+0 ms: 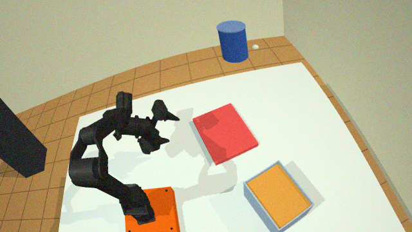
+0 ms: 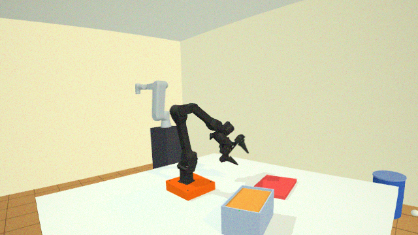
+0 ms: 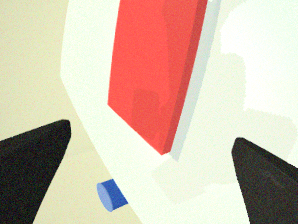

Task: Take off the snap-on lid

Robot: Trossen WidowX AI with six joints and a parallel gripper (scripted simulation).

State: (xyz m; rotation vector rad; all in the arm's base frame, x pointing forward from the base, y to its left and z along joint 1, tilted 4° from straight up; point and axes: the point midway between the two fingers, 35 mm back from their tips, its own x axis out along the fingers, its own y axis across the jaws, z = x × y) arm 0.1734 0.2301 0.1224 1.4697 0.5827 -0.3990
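The red lid (image 1: 225, 133) (image 2: 277, 187) (image 3: 150, 50) lies flat on the white table, its smooth, plain face up. It is apart from the storage box. The blue-grey storage box (image 1: 255, 204) (image 2: 240, 222) stands upright and uncovered, with an orange surface showing inside its rim. The box is not in the wrist view. My gripper (image 1: 174, 129) (image 2: 243, 158) (image 3: 153, 137) is wide open and empty. It hangs above the table, to the arm-base side of the lid and clear of it. The lid's underside is hidden.
The orange arm base (image 1: 164, 206) (image 2: 189, 189) stands on the table (image 1: 290, 96) (image 2: 114, 202). A blue cylinder (image 1: 235, 45) (image 2: 399, 202) (image 3: 117, 195) and a small white ball (image 1: 255, 47) are beyond the table edge. A pale robot arm (image 2: 159, 101) stands on a dark pedestal (image 2: 163, 147) behind.
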